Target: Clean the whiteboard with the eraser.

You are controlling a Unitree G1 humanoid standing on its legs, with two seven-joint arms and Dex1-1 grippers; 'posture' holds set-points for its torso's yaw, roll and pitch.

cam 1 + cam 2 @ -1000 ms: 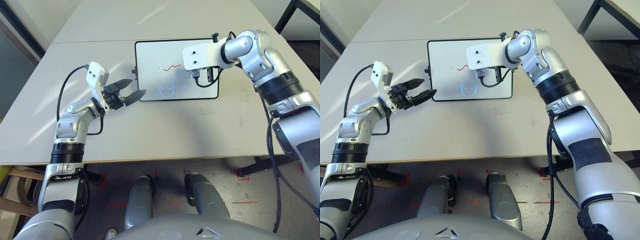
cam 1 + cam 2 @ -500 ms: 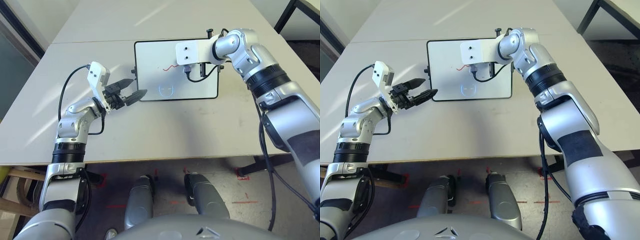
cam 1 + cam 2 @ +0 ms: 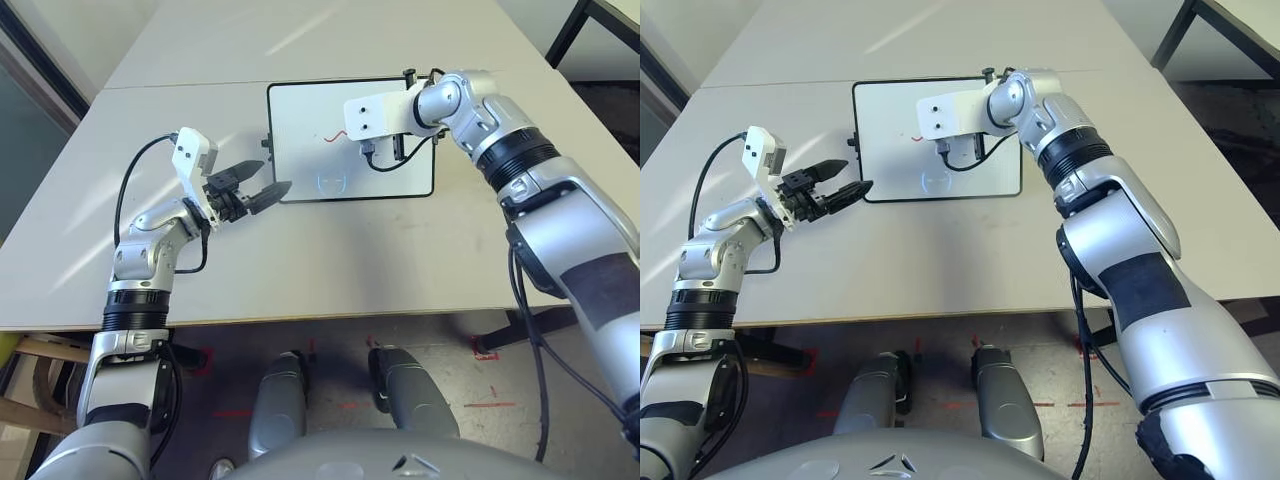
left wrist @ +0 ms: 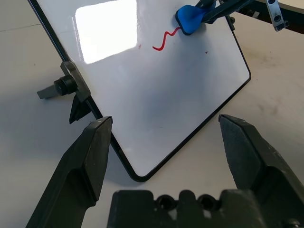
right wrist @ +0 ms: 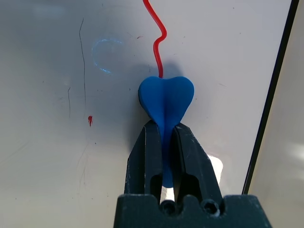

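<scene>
Right gripper [image 5: 164,142], jaws clenched on the eraser [image 5: 166,97], presses it onto the whiteboard [image 3: 300,110] at the red squiggle's [image 5: 159,33] end. Left gripper [image 3: 258,185], jaws released, hovers at the board's nine o'clock over the tabletop [image 3: 330,260].

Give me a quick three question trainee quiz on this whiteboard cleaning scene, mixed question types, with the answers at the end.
1. True or false: the left gripper is shut on the eraser.
2. What colour is the squiggle on the whiteboard? A green, B red, C black.
3. Fill in: the eraser's tip sits at one ___ of the squiggle.

Key:
1. False. The right gripper holds it; the left is open beside the board.
2. B.
3. End.
</scene>
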